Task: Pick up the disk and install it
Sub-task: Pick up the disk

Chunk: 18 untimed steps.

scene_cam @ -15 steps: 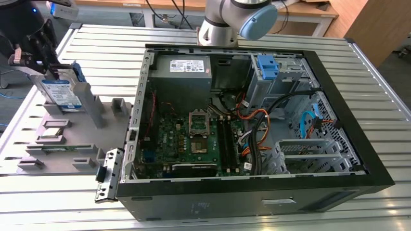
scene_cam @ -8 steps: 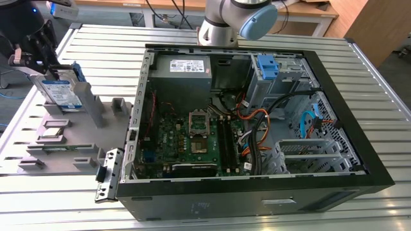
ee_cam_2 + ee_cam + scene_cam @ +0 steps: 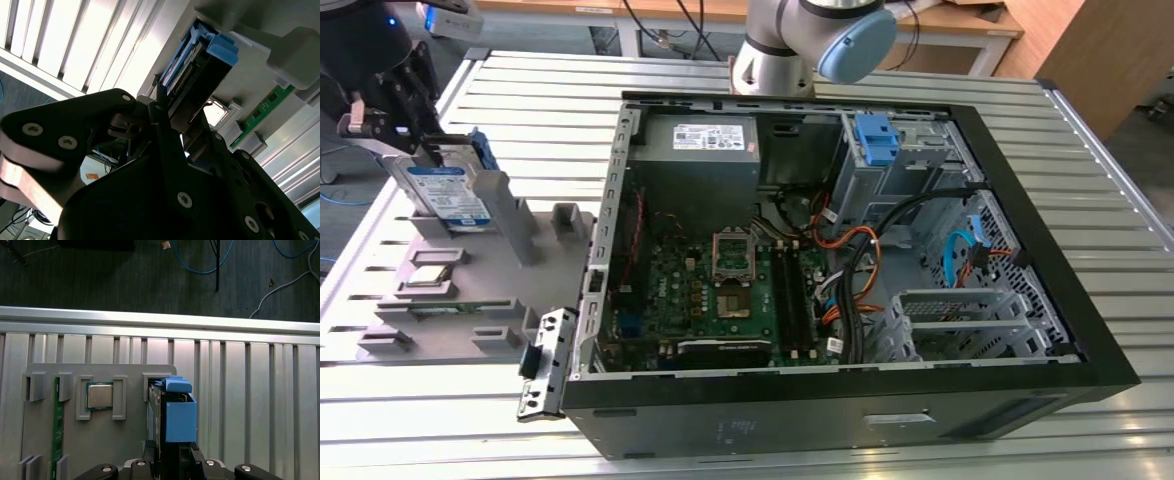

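Exterior view: the disk (image 3: 450, 195) stands upright in the grey holder (image 3: 507, 290) at the counter's (image 3: 720, 75) edge, exterior view's left, end effector (image 3: 414, 148) on top. Second wrist view: can't tell if it's clamped. First wrist view: blue rail (image 3: 180, 427) hides contact.

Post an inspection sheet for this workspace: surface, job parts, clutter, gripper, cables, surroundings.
Surface: slatted metal table, carrying a grey parts tray and an open computer case.
Job's things: disk stands on edge in its tray slot, blue rails on.
Clutter: processor and memory stick in the tray; blue bracket inside the case.
Gripper: gripper right above the disk, at its top edge.
Cables: orange, blue and black leads inside the case.
Surroundings: arm base beyond the case in the exterior view; dark floor beside the table.
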### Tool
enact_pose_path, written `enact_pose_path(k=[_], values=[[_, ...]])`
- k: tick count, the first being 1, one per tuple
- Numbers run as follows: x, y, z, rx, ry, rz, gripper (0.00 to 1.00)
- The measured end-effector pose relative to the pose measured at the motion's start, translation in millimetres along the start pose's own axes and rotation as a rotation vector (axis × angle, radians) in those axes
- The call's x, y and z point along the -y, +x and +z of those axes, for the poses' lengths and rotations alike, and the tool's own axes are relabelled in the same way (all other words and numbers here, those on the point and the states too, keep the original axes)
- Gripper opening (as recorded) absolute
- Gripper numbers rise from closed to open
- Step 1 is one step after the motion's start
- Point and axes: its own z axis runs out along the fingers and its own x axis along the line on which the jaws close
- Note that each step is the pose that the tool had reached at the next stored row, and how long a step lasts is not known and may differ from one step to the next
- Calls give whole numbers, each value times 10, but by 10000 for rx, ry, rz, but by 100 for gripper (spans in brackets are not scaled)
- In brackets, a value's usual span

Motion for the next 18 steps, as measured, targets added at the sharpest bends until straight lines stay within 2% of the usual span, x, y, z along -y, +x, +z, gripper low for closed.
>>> enact_pose_path(k=[6, 7, 13, 18], values=[[0, -1, 1, 2, 2, 0, 37], [0, -1, 1, 1, 2, 0, 44], [0, -1, 0, 0, 0, 0, 44], [0, 16, -2, -30, 0, 1, 44]])
